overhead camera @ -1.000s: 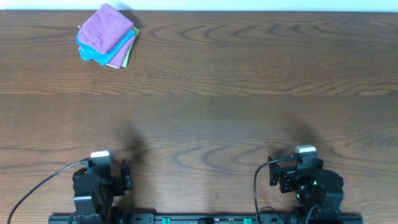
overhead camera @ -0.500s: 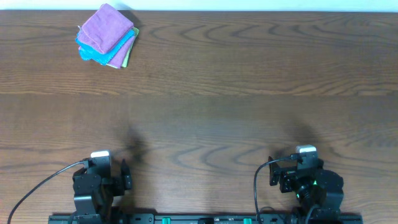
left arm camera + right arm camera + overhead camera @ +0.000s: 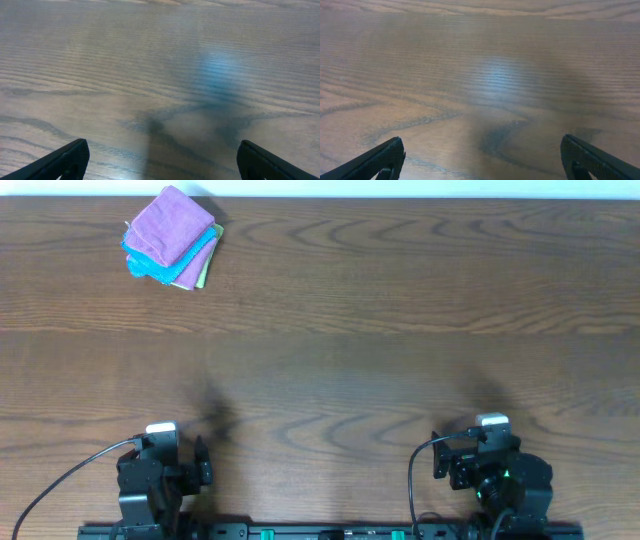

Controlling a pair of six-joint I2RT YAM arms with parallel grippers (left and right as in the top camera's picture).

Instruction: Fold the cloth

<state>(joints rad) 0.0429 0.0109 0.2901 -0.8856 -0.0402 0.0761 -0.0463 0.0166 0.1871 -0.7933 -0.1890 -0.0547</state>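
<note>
Evidently nothing has moved over the last second: the stack of folded cloths (image 3: 172, 237), a purple one uppermost over blue and yellow-green, lies at the far left corner of the wooden table (image 3: 400, 330), while the left gripper (image 3: 162, 165) and right gripper (image 3: 485, 162) sit at the table's near edge, fingers spread wide and empty; no fold appears underway

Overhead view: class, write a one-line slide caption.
The left arm and right arm rest at the near edge of the table; a purple-topped stack of folded cloths sits at the far left.
</note>
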